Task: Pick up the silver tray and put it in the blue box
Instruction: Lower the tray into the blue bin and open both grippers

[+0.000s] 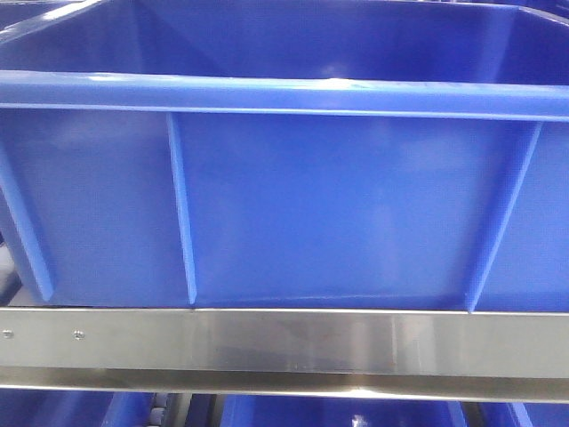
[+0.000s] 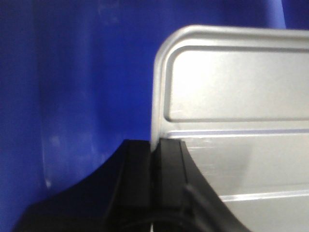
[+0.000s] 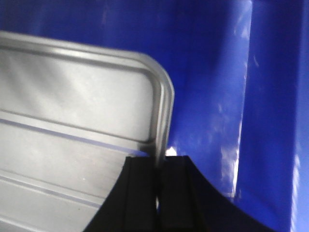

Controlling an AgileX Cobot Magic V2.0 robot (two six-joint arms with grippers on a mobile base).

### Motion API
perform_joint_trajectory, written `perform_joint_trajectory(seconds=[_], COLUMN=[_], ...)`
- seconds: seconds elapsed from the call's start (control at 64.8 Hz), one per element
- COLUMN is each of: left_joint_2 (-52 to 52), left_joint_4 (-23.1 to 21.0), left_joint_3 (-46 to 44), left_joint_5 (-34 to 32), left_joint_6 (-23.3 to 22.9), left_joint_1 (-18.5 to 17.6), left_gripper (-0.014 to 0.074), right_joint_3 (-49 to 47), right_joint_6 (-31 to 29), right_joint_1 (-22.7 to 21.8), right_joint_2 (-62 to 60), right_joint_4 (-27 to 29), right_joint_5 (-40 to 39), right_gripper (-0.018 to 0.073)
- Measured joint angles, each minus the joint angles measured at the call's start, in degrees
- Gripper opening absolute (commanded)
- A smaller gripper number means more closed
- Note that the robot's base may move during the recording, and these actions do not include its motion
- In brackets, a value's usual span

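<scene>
The blue box (image 1: 338, 205) fills the front view, its thick rim and ribbed side wall facing me; neither gripper nor the tray shows there. In the left wrist view the silver tray (image 2: 241, 96) hangs inside blue walls (image 2: 72, 96), and my left gripper (image 2: 153, 145) is shut on its left rim. Seen from the right wrist, the same silver tray (image 3: 72, 111) shows its ribs and rounded corner, with my right gripper (image 3: 159, 162) shut on its right rim. Blue box wall (image 3: 217, 96) lies just beyond that rim.
A stainless steel rail (image 1: 284, 342) runs under the blue box. More blue crates (image 1: 338, 414) sit below it and at the far corners.
</scene>
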Motion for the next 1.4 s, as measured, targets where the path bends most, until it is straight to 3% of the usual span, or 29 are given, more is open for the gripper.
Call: perform_joint_trajectory(seconds=[0.355,0.664,1.019,1.127,1.297,1.405], left_joint_2=[12.38,22.15,24.34,24.34,24.34,24.34], left_joint_4=[1.02,1.06,-0.19,-1.03,-1.26,-1.62], left_joint_3=[0.00,0.00,0.00,0.00,0.00,0.00], left_joint_5=[-5.90,-9.79,-10.59,-10.94,-12.50,-12.74], left_joint_6=[0.55,0.55,0.77,1.84,3.19,4.21], left_joint_1=[5.76,8.16,9.99,10.44,10.80,10.80], left_gripper=[-0.0104,-0.0104,-0.0075,0.0022,0.0286,0.0413], right_joint_3=[-1.10,-1.10,-1.10,-1.25,-1.25,-1.25], right_joint_6=[-0.42,-0.30,-0.30,-0.30,-1.26,-1.40], right_joint_1=[-0.11,-0.24,-0.24,-0.24,-0.24,-0.24], right_joint_2=[15.28,26.46,31.43,31.43,31.43,31.43], right_joint_4=[-3.81,-6.01,-6.79,-6.90,-7.27,-7.50], right_joint_5=[-7.69,-11.29,-14.41,-14.66,-13.40,-13.15], right_gripper=[0.0057,0.0057,0.0066,0.0168,0.0531,0.0628])
